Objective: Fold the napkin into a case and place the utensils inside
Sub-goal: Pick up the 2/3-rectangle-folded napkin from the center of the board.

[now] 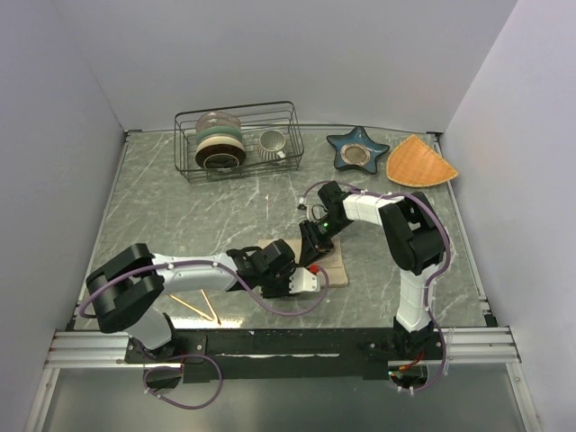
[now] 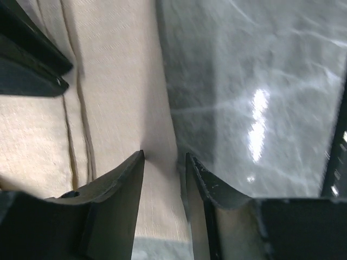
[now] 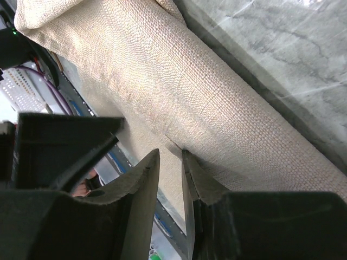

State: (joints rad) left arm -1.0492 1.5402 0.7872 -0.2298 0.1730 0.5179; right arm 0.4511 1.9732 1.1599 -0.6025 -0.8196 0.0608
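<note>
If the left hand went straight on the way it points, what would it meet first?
Probably the napkin: its edge lies just ahead, between the fingertips of the left hand, though depth is unclear.

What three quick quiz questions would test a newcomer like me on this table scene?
1. True or false: the gold utensils lie inside the napkin.
2. What stands in the wire rack? A) plates and a cup B) bottles C) fruit
3. Fill in: the orange mat lies at the table's far ___ corner, seen from the robot.
Key: 1 false, they lie bare on the table; 2 A; 3 right.
</note>
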